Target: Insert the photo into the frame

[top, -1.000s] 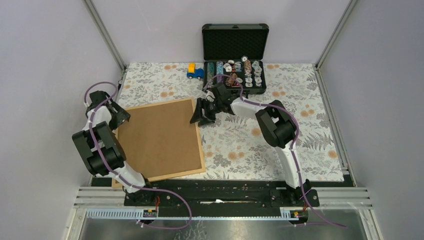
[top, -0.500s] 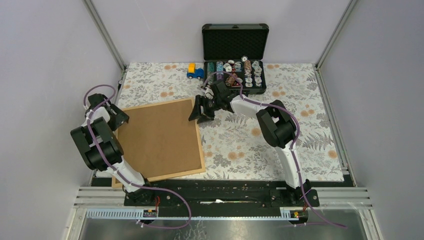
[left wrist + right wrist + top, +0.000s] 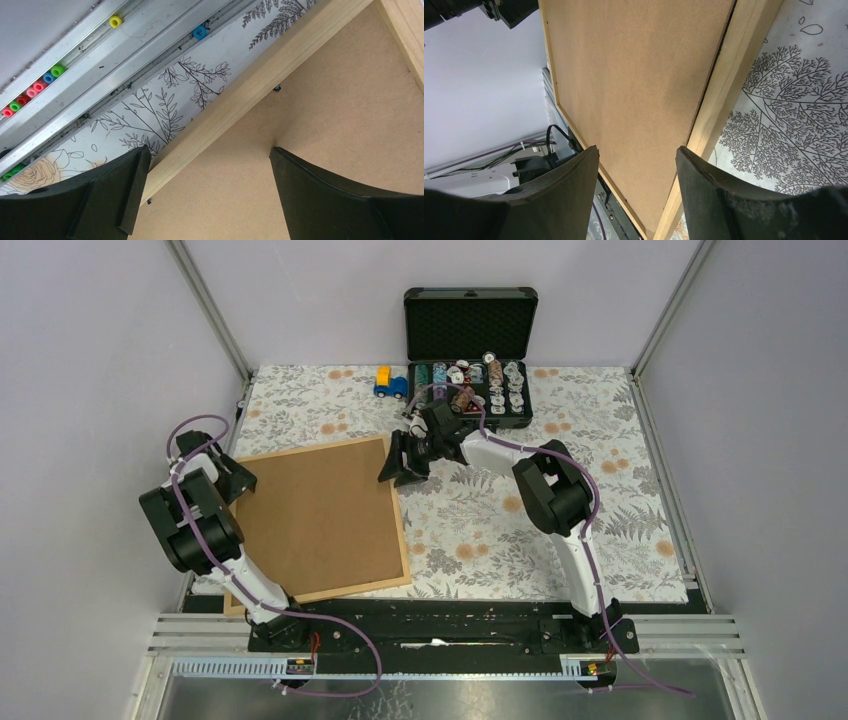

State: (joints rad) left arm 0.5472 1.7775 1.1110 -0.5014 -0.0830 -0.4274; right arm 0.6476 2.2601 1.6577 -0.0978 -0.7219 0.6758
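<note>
The frame [image 3: 403, 540], thin light wood, lies flat on the left half of the table with a plain brown backing sheet [image 3: 315, 515] filling it. The photo is hidden. My left gripper [image 3: 240, 475] hovers open over the frame's far-left edge; in the left wrist view its jaws [image 3: 210, 160] straddle the wooden rail [image 3: 240, 95] and backing [image 3: 325, 100]. My right gripper [image 3: 398, 468] stands open at the frame's far-right corner. In the right wrist view its jaws [image 3: 638, 155] are spread above the backing [image 3: 634, 75] and the rail [image 3: 724, 90], holding nothing.
An open black case [image 3: 470, 350] with poker chips stands at the back. A blue and yellow toy truck [image 3: 389, 383] sits left of it. A floral cloth [image 3: 520, 530] covers the table. A metal rail [image 3: 75, 60] runs along the left edge.
My left arm has lowered slightly, its gripper staying over the frame's far-left edge. The right gripper has barely shifted at the far-right corner.
</note>
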